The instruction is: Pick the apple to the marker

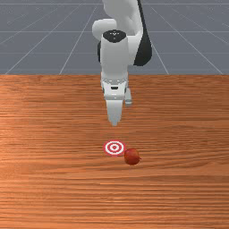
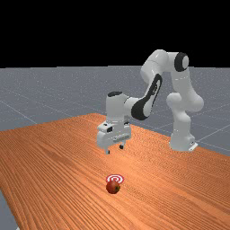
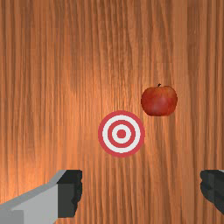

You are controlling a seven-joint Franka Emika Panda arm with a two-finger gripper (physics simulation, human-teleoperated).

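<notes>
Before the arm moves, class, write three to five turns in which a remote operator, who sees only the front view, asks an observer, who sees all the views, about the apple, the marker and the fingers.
Operator: In my front view the apple seems to meet the marker. Do they touch?
Observer: No. The wrist view shows a strip of the table between them.
Operator: Must anything open before I try a grip?
Observer: No. The fingers are open; the wrist view shows them well apart.
Operator: Then I would probably line up over the apple first and lower after that.
</notes>
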